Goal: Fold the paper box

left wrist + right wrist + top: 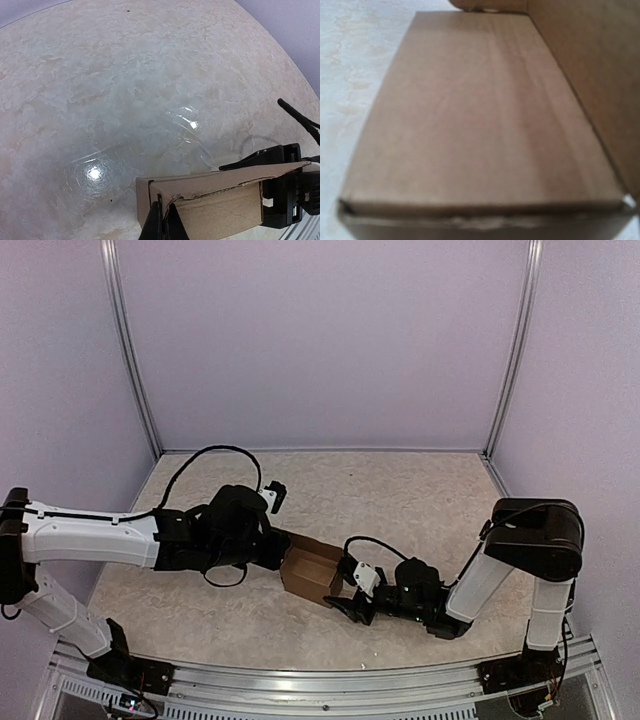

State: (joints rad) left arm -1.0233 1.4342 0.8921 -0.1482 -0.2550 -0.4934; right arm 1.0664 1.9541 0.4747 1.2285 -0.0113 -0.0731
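- Top external view: the paper box [312,570] is sitting on the table [420,490], partly formed, walls up and top open, between my two arms.
- I am holding my left gripper [279,551] at the box's left side, closed on the box's wall.
- Left wrist view is confirming that: my fingers [158,226] are pressing together on a rough cardboard edge at the box's nearest corner.
- One long flap is leaning over the top of the box, tilted.
- I am keeping my right gripper [347,600] low, touching the box's front right corner. In the left wrist view it is showing at the box's far end, right against that flap.
- Right wrist view: a blurred brown panel of the box is filling the frame, with a second panel rising beside it on the right.
- My right fingers are not showing there, so I cannot tell whether that hand is gripping the box or just resting open against it.
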